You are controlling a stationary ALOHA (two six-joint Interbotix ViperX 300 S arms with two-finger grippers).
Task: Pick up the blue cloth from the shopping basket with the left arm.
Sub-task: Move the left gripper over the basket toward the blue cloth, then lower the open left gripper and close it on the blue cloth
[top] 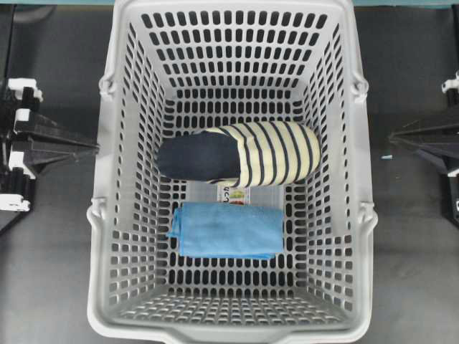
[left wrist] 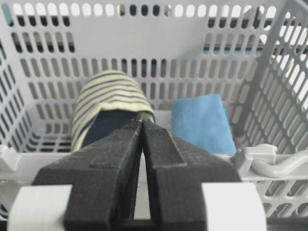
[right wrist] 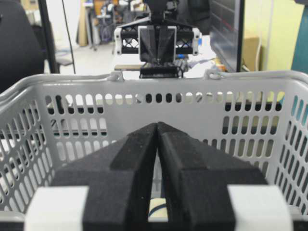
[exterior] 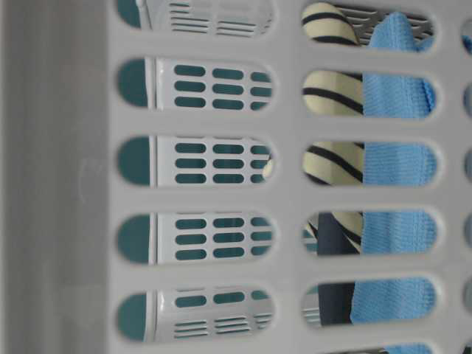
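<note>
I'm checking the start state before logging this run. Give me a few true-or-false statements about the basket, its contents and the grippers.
1. The blue cloth lies inside the basket. True.
2. The left gripper holds the cloth. False: it is shut, empty, outside the basket wall.
3. The striped garment lies on top of the cloth. False: it lies beside it, farther from the overhead view's bottom edge.
4. The right gripper is shut outside the basket. True.
5. The cloth is crumpled into a ball. False: it is folded flat.
</note>
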